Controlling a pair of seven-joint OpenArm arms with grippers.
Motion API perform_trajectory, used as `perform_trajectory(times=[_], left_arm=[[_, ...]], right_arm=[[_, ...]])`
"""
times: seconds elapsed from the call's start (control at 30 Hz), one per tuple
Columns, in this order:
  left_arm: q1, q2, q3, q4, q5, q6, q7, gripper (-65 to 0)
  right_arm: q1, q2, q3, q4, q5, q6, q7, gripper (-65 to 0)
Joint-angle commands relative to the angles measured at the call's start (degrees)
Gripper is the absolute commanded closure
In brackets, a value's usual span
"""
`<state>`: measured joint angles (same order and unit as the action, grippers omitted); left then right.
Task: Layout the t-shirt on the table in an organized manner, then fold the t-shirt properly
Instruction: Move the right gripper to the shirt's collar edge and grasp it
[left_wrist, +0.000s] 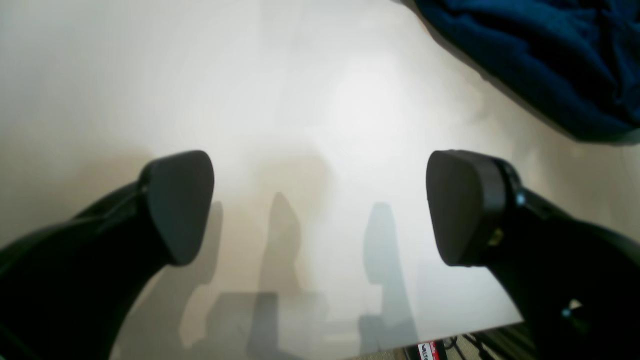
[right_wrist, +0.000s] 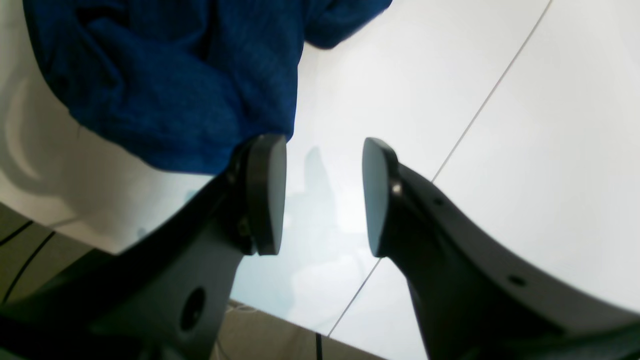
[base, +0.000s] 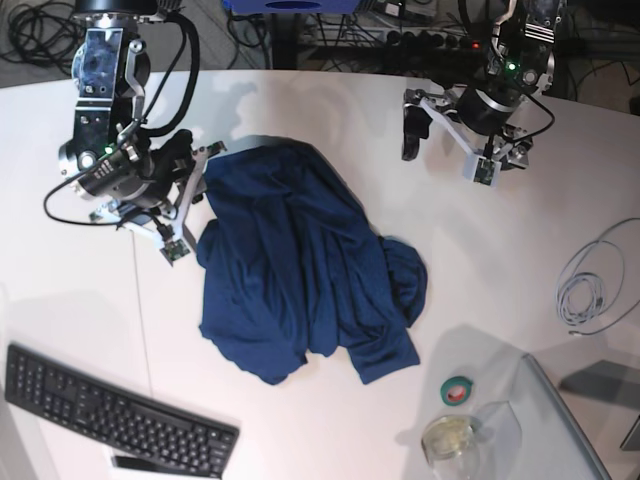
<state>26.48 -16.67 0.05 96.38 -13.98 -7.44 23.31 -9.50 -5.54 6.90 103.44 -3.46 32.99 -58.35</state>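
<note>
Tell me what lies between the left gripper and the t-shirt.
Nothing: only bare white table separates the left gripper from the t-shirt, shown in the base view and the left wrist view.

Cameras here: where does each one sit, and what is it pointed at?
Left wrist: on the left arm, looking past its open tool at the table; t-shirt in a corner.
Right wrist: on the right arm, looking past its parted tool at the shirt's edge.
Base: overhead, facing down on both arms, shirt, keyboard.
All three share the t-shirt and table.
</note>
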Motion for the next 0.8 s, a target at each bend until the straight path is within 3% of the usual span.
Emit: perform_trajectory(times=[0.0, 0.5, 0.53, 0.77], left_arm=[[0.0, -0.3, -0.5, 1.0, -0.3, 0.1, -1.1, -65.0], [-0.1, -0.4, -0.6, -6.0, -0.3, 0.1, -1.2, -65.0], [-0.2, -0.3, -0.6, -6.0, -0.3, 0.1, -1.2, -62.7], [-1.4, -0.2, -0.6, -5.6, -0.6, 0.1, -1.2, -5.8]], right_arm=[[0.4, 0.0, 0.0, 1.1, 0.2, -0.1, 0.7, -24.5], [1.6, -0.1, 0.0, -0.1, 0.3, -0.1, 0.7, -24.9], [2.2, -0.1, 0.0, -0.4, 0.3, -0.1, 0.7, -24.9], [3.2, -0.1, 0.0, -2.5, 0.3, -0.1, 0.7, -24.9]])
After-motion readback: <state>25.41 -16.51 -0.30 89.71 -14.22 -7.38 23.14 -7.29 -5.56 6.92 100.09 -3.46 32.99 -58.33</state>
